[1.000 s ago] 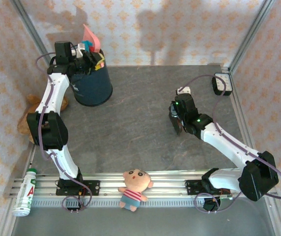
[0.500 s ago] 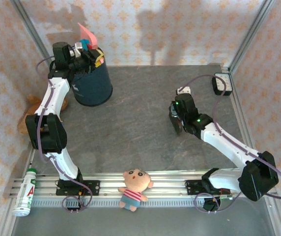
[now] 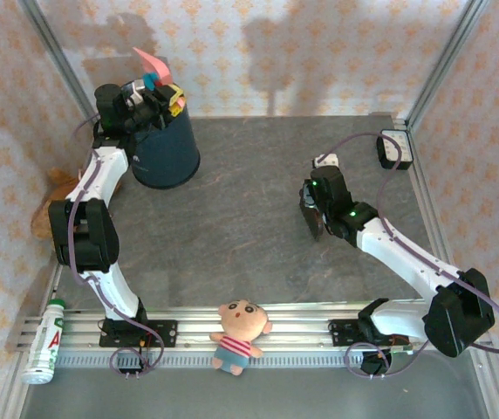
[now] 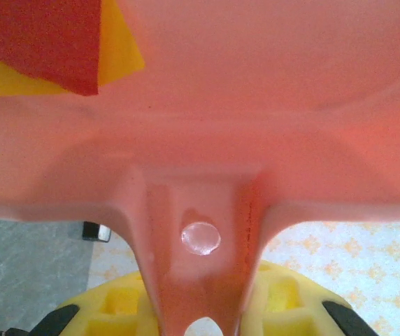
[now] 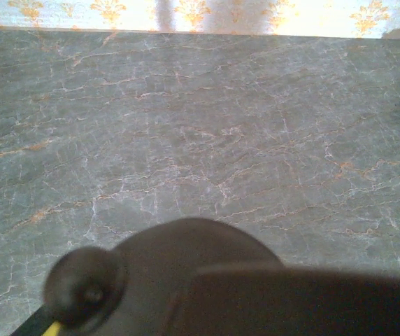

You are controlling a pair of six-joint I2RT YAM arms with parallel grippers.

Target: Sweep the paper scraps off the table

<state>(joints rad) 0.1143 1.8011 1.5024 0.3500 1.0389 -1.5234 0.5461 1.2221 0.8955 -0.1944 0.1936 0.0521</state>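
1. Jaws: the left gripper (image 4: 201, 311) is clamped on the handle of the pink dustpan (image 4: 256, 105). The right gripper (image 3: 312, 212) is closed on a dark rounded handle (image 5: 186, 273), likely a brush, low over the table (image 3: 249, 236).
2. Risk: the dustpan is tilted above the dark blue bin (image 3: 167, 153). If tipped off-centre or abruptly, light scraps could flutter past the rim onto the table.
3. Containers: the dustpan holds red and yellow paper scraps (image 4: 46, 42). The bin's contents are hidden.

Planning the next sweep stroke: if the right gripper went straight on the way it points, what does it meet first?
Probably the bare dark grey stone-look table; the right gripper, shut on a dark rounded tool, angles down at it. Depth unclear.
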